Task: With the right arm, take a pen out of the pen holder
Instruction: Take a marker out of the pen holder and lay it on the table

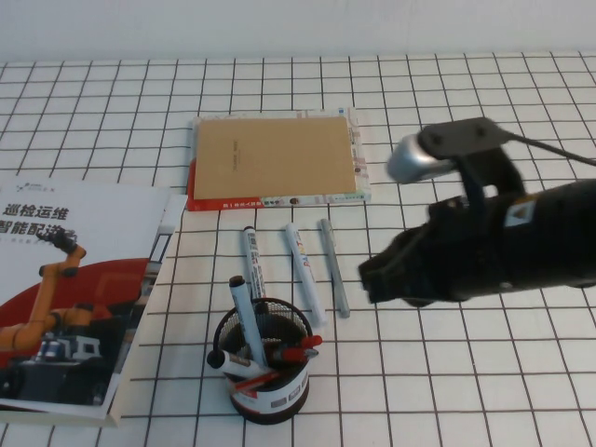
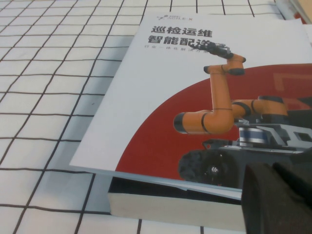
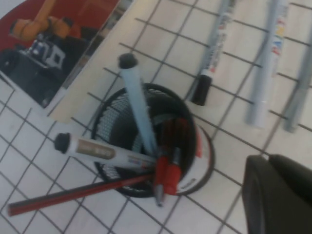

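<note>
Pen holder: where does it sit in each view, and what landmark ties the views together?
High view: pen holder at bottom centre, left of the right gripper.
Left wrist view: not in it; left gripper hangs by the book.
Right wrist view: mid-picture, beside the right gripper.
Shared landmark: the book, in all three.

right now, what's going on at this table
The right gripper, shut and holding nothing, hovers just right of the mesh pen holder, which has several markers and pens standing in it. Three more pens lie on the table beyond the holder. The left gripper sits parked over the robot booklet on the left.
</note>
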